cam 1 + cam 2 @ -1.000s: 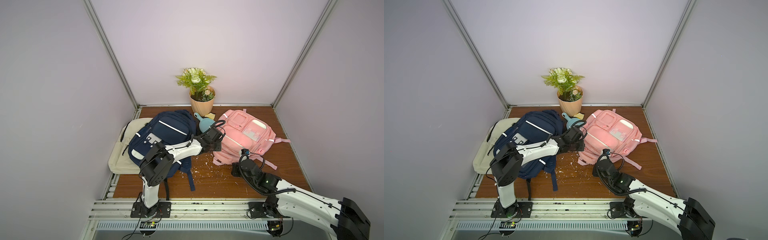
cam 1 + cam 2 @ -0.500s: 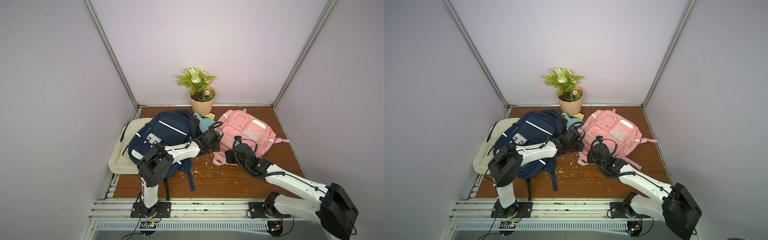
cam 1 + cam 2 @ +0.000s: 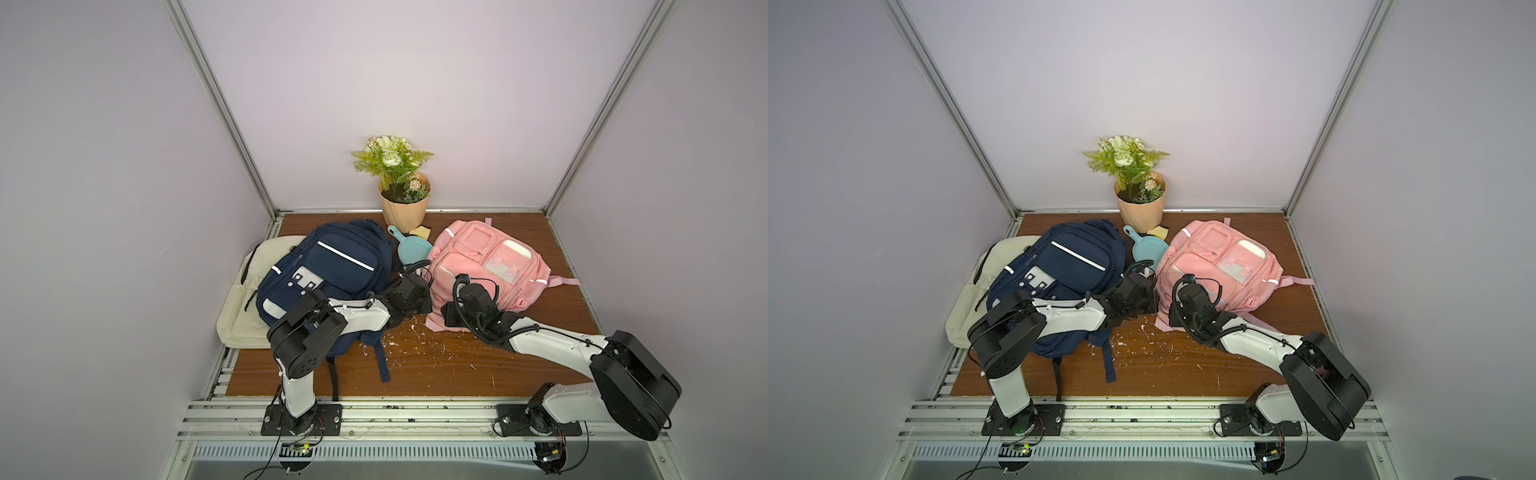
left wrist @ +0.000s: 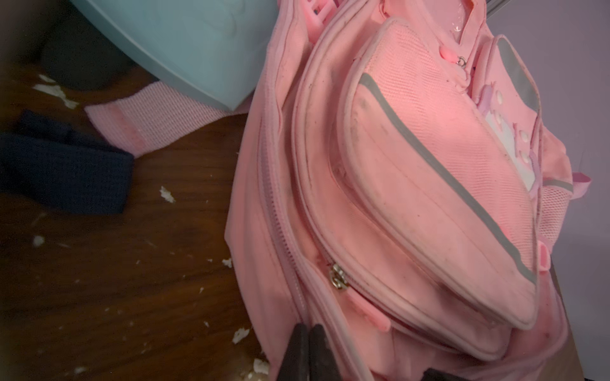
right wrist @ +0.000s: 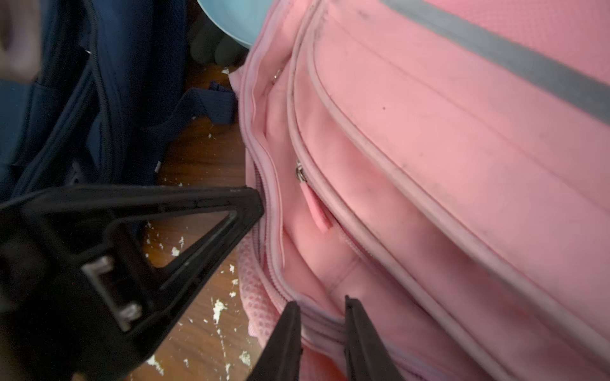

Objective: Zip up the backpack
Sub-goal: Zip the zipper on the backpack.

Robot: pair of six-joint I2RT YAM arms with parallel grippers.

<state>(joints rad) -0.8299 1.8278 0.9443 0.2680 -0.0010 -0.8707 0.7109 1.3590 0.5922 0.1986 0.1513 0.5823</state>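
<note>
Slider (image 5: 300, 173) is what the coming move turns on. In the right wrist view it sits on the pink backpack (image 3: 486, 266) a little ahead of my right jaws, and its pink tab (image 5: 318, 211) trails back toward them. The zip track (image 5: 268, 264) runs lengthwise away from those jaws, along the side of the bag that faces the navy backpack (image 3: 328, 270), heading toward the far edge of the desk (image 3: 436, 365). The bag lies flat on the right half of the desk, nearer the far edge than the near one, with a blue dustpan (image 3: 409, 251) just beside it.

My right jaws stand a little apart, straddling the ridge of the track without a clear bite. My left jaws are together, pinching the bag's edge fabric as best I can judge. So I judge the right arm free to take the tab, and the left reads as the anchor.

Both top views show only the two wrists crowded at the bag's near corner, with slider and tab hidden there. The left wrist view shows the slider from the opposite side and its own closed tips, but little or nothing of the right jaws.
</note>
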